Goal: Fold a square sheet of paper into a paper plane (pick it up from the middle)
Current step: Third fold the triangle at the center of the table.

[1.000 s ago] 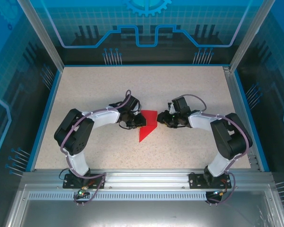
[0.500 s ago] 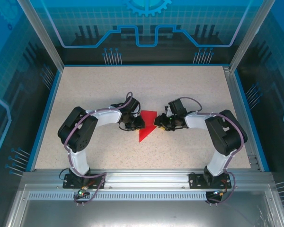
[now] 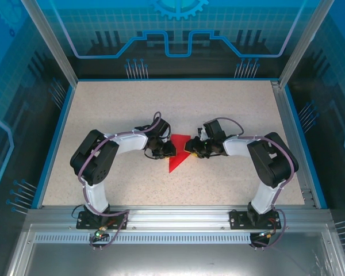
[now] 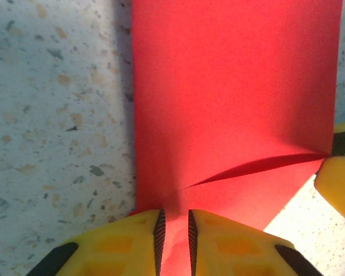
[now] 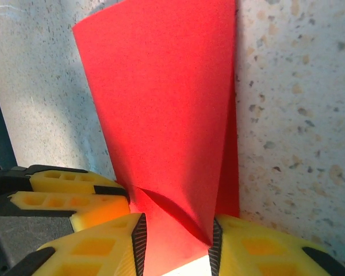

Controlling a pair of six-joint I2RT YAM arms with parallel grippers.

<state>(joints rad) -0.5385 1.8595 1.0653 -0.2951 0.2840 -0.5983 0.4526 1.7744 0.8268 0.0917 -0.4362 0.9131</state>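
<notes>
Legend: we read no lettering, number, label or brand name on any surface in the three views. The only sign-like mark we find is a light blue gear emblem (image 3: 179, 7) at the top of the rear enclosure panel (image 3: 103, 29), with circuit-style lines (image 3: 161, 56) printed beneath it; neither carries characters we can make out

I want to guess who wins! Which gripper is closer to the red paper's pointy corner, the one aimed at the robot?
Left. The left gripper is part open over the red paper just beyond that corner; the right gripper is part open at its right edge.
</notes>
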